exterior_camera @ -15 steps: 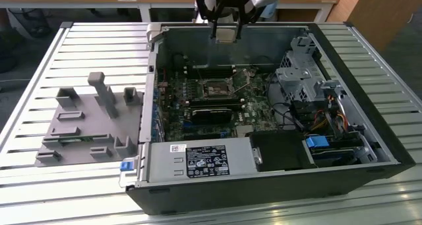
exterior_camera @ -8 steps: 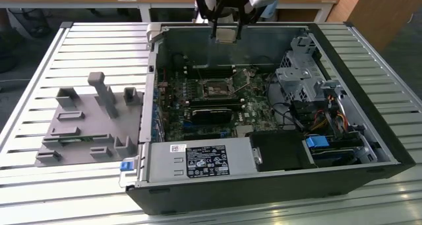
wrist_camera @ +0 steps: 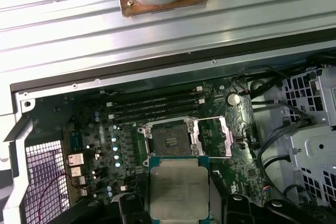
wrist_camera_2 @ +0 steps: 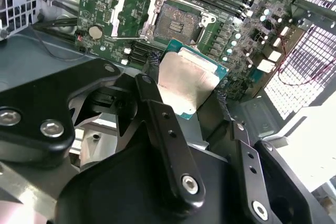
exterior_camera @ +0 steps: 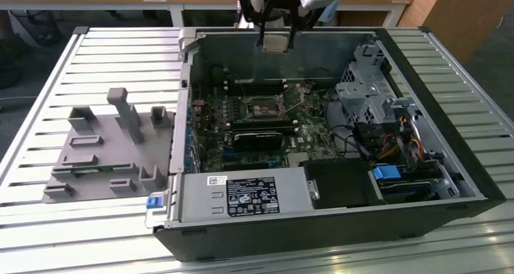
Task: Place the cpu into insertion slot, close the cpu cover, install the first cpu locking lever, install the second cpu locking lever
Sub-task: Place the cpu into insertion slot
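My gripper [exterior_camera: 277, 44] hangs high over the open computer case, shut on the cpu [exterior_camera: 275, 43], a silver-topped square chip with a green edge. In both wrist views the cpu [wrist_camera_2: 186, 82] [wrist_camera: 178, 187] sits between the black fingers [wrist_camera_2: 153, 61], clear of the board. Below it lies the insertion slot [wrist_camera: 169, 141] [wrist_camera_2: 178, 22] [exterior_camera: 261, 108], its dark centre bare. The cpu cover [wrist_camera: 212, 137] [wrist_camera_2: 130, 13], a thin silver frame, is flipped open beside the socket. The locking levers are too thin to tell apart from the socket's metalwork.
Long memory slots [wrist_camera: 157, 103] run beside the socket. A black fan shroud [exterior_camera: 257, 138], a power supply [exterior_camera: 241, 196] and a metal drive cage [exterior_camera: 369, 99] with cables crowd the case. A grey fixture [exterior_camera: 105, 147] stands on the slatted table [exterior_camera: 48, 226] at the exterior view's left.
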You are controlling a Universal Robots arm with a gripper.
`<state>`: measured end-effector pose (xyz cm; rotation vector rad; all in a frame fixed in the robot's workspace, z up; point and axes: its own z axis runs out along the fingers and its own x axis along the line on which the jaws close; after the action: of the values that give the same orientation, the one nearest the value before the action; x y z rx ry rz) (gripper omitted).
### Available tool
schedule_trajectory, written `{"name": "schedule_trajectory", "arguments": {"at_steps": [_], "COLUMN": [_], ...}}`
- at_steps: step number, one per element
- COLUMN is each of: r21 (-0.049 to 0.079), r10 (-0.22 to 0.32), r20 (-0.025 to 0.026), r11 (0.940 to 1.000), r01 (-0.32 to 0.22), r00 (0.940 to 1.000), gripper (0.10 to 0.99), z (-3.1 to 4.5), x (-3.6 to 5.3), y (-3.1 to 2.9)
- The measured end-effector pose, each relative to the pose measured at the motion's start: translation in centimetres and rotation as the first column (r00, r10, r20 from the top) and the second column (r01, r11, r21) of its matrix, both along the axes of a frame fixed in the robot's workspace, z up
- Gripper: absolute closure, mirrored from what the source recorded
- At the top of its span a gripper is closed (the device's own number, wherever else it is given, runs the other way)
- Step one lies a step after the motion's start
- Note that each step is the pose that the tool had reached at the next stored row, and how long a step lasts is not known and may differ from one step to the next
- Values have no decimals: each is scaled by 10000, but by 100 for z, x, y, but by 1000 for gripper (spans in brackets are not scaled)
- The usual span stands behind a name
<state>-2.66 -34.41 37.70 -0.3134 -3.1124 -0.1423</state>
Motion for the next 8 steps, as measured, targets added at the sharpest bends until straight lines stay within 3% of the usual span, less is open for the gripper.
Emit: {"name": "schedule_trajectory", "arguments": {"at_steps": [4, 8], "r21": [-1, -1], "r10": [-485, -1128], "r20": [-1, -1], "r11": [9988, 9936], "r01": [485, 1128], "r00": [9988, 9936], "gripper": [545, 545], "z": [0, -2], "x": [0, 0], "y": [0, 0]}}
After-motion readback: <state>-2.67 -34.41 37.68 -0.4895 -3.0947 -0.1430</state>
